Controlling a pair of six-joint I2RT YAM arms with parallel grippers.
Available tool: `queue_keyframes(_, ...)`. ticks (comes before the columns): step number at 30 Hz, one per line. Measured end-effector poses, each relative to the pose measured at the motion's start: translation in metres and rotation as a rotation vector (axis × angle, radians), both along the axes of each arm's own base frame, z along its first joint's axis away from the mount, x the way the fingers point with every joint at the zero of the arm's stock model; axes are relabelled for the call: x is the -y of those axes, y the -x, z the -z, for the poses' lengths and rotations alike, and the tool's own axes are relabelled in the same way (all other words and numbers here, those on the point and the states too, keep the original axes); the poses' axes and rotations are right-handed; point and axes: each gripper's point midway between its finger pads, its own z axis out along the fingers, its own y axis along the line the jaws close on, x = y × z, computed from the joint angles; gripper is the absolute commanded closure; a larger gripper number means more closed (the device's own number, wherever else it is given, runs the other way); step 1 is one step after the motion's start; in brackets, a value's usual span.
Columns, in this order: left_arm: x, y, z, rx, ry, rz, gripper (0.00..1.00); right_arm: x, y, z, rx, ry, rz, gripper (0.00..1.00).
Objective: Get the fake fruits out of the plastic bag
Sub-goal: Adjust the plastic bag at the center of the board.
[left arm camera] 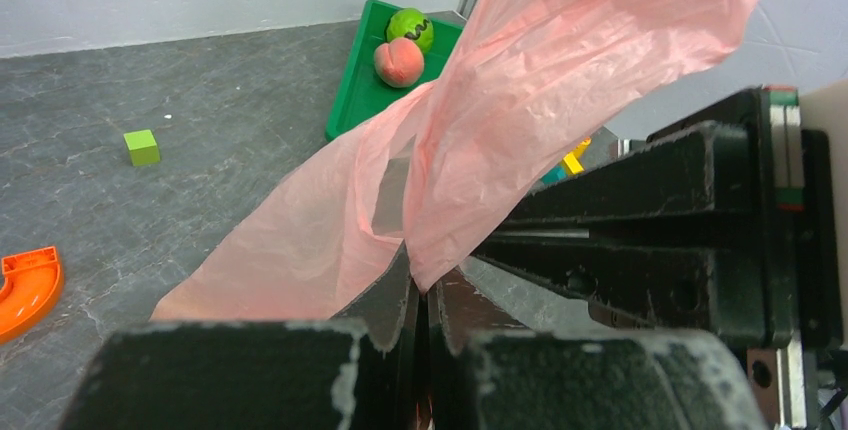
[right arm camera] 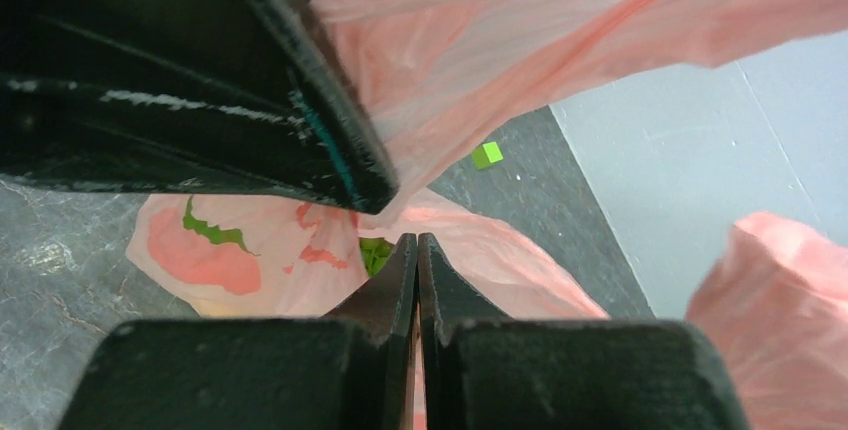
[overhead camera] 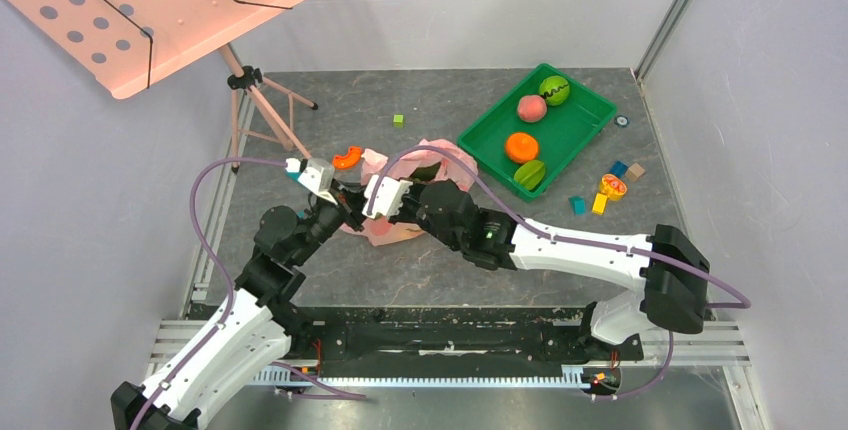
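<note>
Far left, the pink stand (overhead camera: 180, 0) is leaning over the back corner of the table (overhead camera: 330, 100). The left arm is reaching up from the near left corner, elbow bent and wrist turned toward the middle. The left gripper (left arm camera: 425, 285) is pinching a fold of the bag (overhead camera: 395, 228), fingers closed on the thin pink film, which is rising in a twisted sheet above them. An orange curved piece (overhead camera: 346, 157) is lying just behind that wrist, and a green cube (overhead camera: 398, 120) is sitting farther back, well apart.

The bag is lying crumpled at the middle of the table, right under the two meeting wrists. Something green, a fruit (right arm camera: 375, 253), is showing inside its mouth, and red and green fruit is printed on the film.

The right arm is stretching low across from the near right corner. The right gripper (right arm camera: 417, 242) is closed tight, its tips just beside the left one's; I cannot tell whether any film is caught between them. The left gripper's black body is crossing in front of it and hiding part of the bag.

To the right, a green tray (overhead camera: 580, 115) is holding a peach (overhead camera: 531, 108), a green ball (overhead camera: 554, 89) and an orange fruit (overhead camera: 521, 147). Small blocks (overhead camera: 600, 202) are lying just beyond it.
</note>
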Motion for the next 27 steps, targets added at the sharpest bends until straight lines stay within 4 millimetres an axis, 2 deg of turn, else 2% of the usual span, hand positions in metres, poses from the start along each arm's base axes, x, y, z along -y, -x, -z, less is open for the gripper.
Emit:
queue_keyframes(8, -0.002, 0.002, 0.002, 0.000, 0.006, -0.005, 0.98, 0.015, -0.023, -0.004, -0.056, -0.014, 0.049, 1.00)
queue_keyframes(16, -0.002, 0.003, 0.008, -0.017, 0.016, -0.004, 0.98, 0.026, -0.053, 0.003, -0.248, -0.081, 0.113, 1.00)
queue_keyframes(27, -0.006, 0.003, 0.008, -0.014, 0.021, -0.023, 0.94, 0.060, -0.067, 0.033, -0.506, -0.110, 0.216, 0.99)
